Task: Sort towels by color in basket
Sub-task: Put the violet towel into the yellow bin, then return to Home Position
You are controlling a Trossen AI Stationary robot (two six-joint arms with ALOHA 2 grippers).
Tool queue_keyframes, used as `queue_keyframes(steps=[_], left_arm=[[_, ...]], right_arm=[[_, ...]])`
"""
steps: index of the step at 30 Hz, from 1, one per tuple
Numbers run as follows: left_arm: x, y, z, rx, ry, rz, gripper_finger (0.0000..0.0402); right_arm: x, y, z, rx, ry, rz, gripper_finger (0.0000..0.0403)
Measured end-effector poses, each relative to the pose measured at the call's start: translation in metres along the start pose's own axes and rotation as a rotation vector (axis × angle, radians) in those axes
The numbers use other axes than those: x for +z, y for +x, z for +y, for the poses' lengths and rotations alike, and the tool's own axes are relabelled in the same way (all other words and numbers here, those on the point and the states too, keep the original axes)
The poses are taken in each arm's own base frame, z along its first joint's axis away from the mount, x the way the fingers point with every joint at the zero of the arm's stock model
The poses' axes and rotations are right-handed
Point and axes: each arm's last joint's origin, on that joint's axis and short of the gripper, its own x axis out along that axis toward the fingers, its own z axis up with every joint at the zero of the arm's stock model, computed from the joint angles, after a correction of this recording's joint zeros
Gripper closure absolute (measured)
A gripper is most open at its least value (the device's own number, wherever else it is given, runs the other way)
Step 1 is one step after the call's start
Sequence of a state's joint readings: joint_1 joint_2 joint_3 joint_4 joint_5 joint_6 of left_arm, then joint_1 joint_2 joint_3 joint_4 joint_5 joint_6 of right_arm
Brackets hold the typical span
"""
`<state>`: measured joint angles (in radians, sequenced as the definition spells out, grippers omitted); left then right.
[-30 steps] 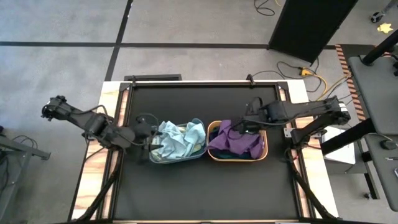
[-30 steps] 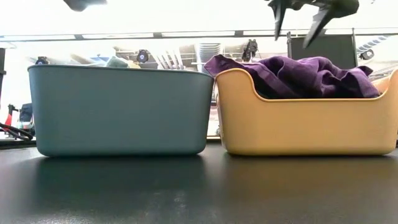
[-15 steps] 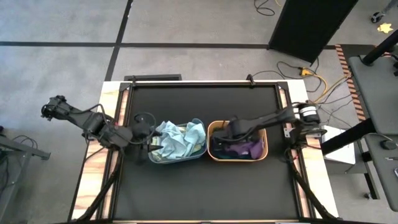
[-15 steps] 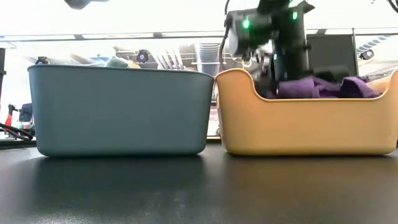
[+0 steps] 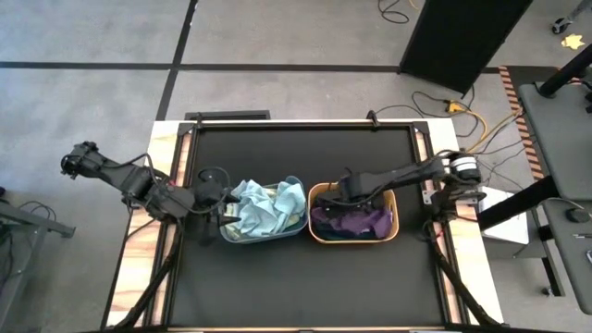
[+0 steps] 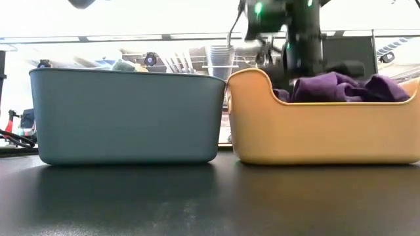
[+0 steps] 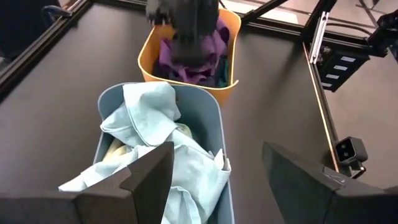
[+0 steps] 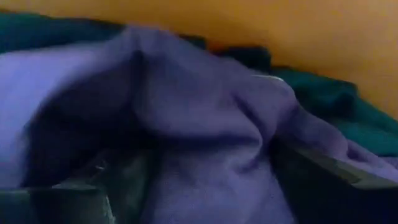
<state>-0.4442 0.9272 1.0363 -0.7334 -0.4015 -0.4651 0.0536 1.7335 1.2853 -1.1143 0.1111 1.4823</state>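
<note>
now the purple towel (image 5: 356, 222) lies heaped in the yellow tub (image 5: 318, 191) on the table's right half, over a dark teal towel (image 8: 323, 99). the right gripper (image 5: 339, 191) is sunk in it at the tub's left end, fingers apart around a fold; whether it grips, i cannot tell. best to close deep on purple alone. the left gripper (image 7: 214, 180) gapes empty over the light blue towels (image 5: 264, 208) in the blue tub (image 6: 125, 118).

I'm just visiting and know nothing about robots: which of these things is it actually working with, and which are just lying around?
Part of the job:
- purple towel in the yellow basket
- dark teal towel beneath it
- light blue towel in the blue basket
- right gripper, down in the purple towel
- left gripper, waiting open

Just lying about:
- cables on the floor
- black cabinet
</note>
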Motion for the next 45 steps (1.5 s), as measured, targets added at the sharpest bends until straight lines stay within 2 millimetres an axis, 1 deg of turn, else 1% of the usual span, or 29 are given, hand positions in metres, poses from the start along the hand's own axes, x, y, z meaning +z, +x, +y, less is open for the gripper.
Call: queue_keyframes(steps=[4,9,12,15,17,19,22,25,27,30,31,33,35,37,41,45], left_arm=[[0.0,0.001,0.0,0.02,0.012,-0.005,0.0171],[0.0,0.007,-0.002,0.032,0.018,0.006,0.0171],[-0.001,0.011,-0.004,0.037,0.047,0.017,0.0171],[-0.001,0.016,-0.005,0.057,0.139,0.028,0.0171],[-0.002,0.019,-0.006,0.065,0.179,0.036,0.0171],[-0.002,0.021,-0.007,0.068,0.185,0.042,0.0171],[-0.002,0.021,-0.007,0.068,0.162,0.043,0.0171],[-0.002,0.019,-0.007,0.05,0.133,0.043,0.0171],[-0.001,0.015,-0.006,0.045,0.103,0.033,0.0171],[0.01,0.005,-0.006,0.025,0.103,-0.011,0.0171],[0.015,0.0,-0.006,0.019,0.104,-0.026,0.0171],[0.025,-0.012,-0.006,0.007,0.097,-0.054,0.0171],[0.034,-0.025,-0.004,0.001,0.091,-0.068,0.0171],[0.042,-0.039,-0.001,-0.003,0.087,-0.077,0.0171],[0.05,-0.065,0.007,-0.009,0.102,-0.097,0.0171],[0.045,-0.084,0.019,-0.015,0.157,-0.145,0.0171]], right_arm=[[0.003,-0.031,-0.01,0.1,0.001,-0.03,0.0078],[0.005,-0.065,-0.031,0.224,0.038,-0.051,0.0053],[0.006,-0.076,-0.039,0.261,0.06,-0.063,0.0044],[0.006,-0.079,-0.044,0.243,0.065,-0.07,0.0043],[0.005,-0.072,-0.045,0.188,0.069,-0.067,0.0044],[0.004,-0.06,-0.043,0.134,0.063,-0.063,0.0044],[0.002,-0.039,-0.036,0.087,0.06,-0.05,0.0044],[0.0,-0.013,-0.024,0.084,0.058,-0.031,0.0044],[-0.001,0.003,-0.015,0.098,0.047,-0.023,0.0044],[-0.003,0.022,-0.005,0.102,0.018,-0.021,0.0044],[-0.003,0.026,-0.003,0.095,0.003,-0.025,0.0044],[-0.003,0.027,-0.001,0.086,-0.02,-0.024,0.0044],[-0.002,0.021,0.0,0.092,-0.039,-0.019,0.0044],[-0.001,0.01,0.0,0.1,-0.058,-0.023,0.0044],[0.001,-0.03,-0.006,0.187,-0.066,-0.059,0.0044],[-0.003,-0.068,-0.011,0.313,-0.089,-0.136,0.0044]])
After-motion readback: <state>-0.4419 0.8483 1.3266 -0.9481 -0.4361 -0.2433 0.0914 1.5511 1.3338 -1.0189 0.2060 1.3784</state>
